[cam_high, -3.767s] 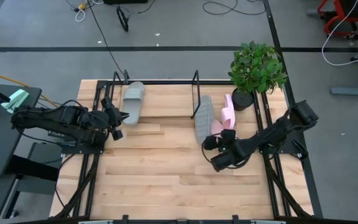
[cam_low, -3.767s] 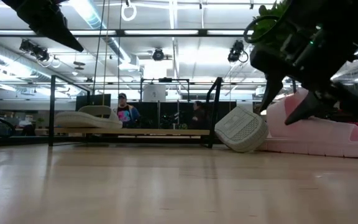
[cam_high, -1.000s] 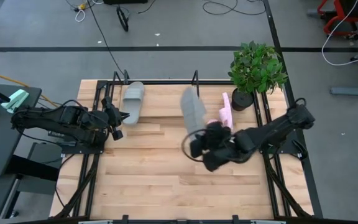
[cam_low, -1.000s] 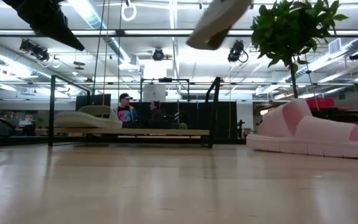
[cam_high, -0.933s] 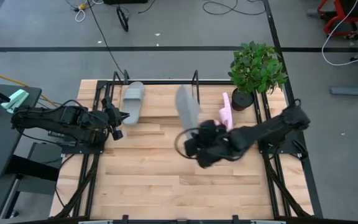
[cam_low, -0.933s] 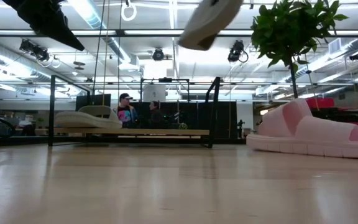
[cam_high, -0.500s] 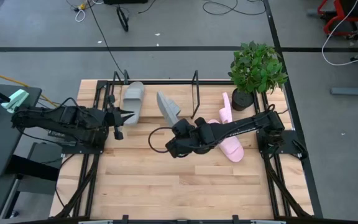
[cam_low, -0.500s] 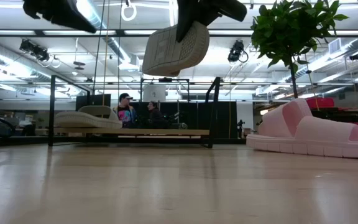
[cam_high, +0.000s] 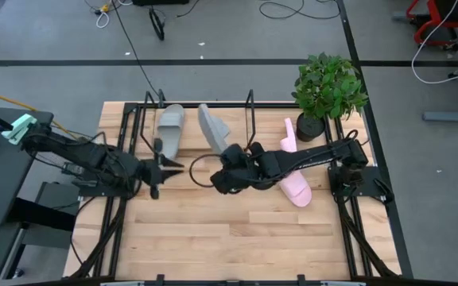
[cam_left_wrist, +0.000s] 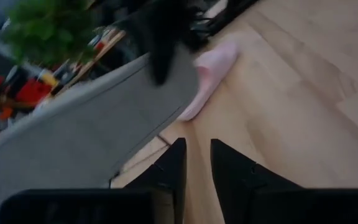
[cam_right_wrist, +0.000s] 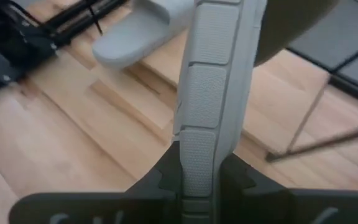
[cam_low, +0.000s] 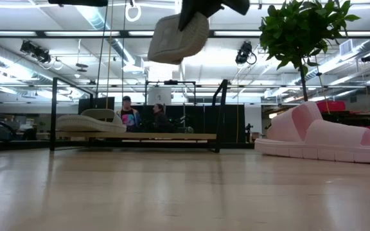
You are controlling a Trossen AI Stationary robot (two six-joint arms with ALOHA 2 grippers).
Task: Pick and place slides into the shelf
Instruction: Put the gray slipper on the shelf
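My right gripper [cam_high: 227,163] is shut on a grey slide [cam_high: 209,127], which hangs high above the table [cam_low: 175,35] between the black wire shelf's [cam_high: 250,119] two upright ends. A second grey slide [cam_high: 170,131] lies flat, sole down, on the shelf's left part [cam_low: 88,122]. One pink slide [cam_high: 295,187] lies on the table at the right. Another pink slide [cam_high: 290,139] stands on its edge by the plant pot. My left gripper [cam_high: 165,167] hovers left of the held slide. Its fingers [cam_left_wrist: 197,163] stand a little apart with nothing between them. My right gripper pinches the grey slide's near end [cam_right_wrist: 199,163] between its two fingers, one on each side. The fingers come from the table's right, reaching toward the far left, and lie along the slide. The slide is lifted clear, turned on its edge, its free end pointing toward the far edge.
A potted plant [cam_high: 328,87] stands at the table's far right corner. Black arm-mount rails [cam_high: 122,159] run along both sides of the table. Bare wood [cam_high: 229,238] fills the near half. People show in the room behind the shelf [cam_low: 130,115].
My right gripper has picked up the grey slide and carried it toward the table's left, from beside the pink slides to above the shelf's middle. My left gripper has gone toward the table's right and a little toward the near edge.
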